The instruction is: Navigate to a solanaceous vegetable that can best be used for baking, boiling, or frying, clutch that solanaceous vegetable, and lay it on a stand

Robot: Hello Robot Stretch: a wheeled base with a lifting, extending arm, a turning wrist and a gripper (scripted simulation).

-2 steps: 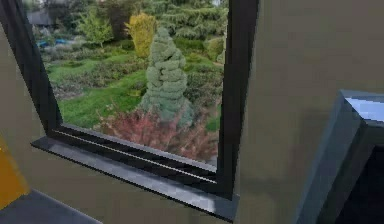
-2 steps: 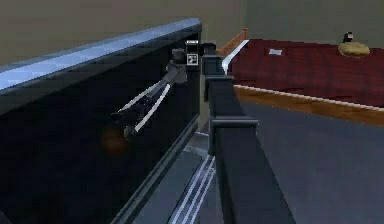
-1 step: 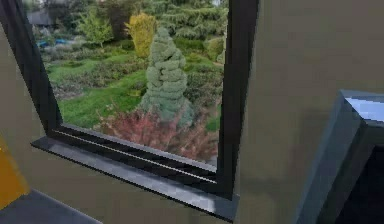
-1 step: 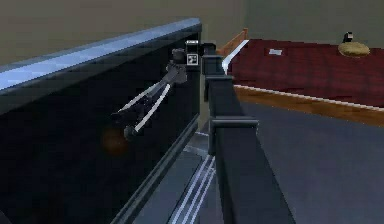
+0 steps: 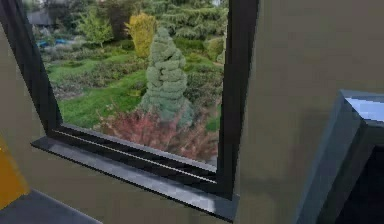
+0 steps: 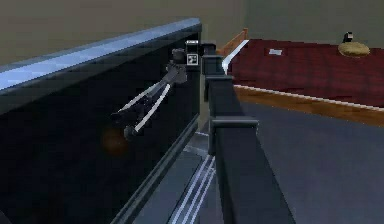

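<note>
In the arm side view the dark arm bar [image 6: 232,140] rises from the bottom edge to two small white squares [image 6: 192,56]. Left of them the gripper [image 6: 126,121] reaches down and left, its thin fingers [image 6: 150,100] lying across a large dark panel [image 6: 60,150] with a blue-grey top edge. Just below the fingertips a dim brownish round blob [image 6: 113,141] shows against the panel. It is too faint to name. I cannot tell whether the gripper holds anything.
Ahead is a dark-framed window [image 5: 235,90] with a sill [image 5: 130,170], set in a beige wall and looking onto a garden. A dark grey-blue panel edge [image 5: 340,160] stands at the forward view's right. A dark red bed [image 6: 310,70] with a small tan object [image 6: 351,47] lies beyond the arm.
</note>
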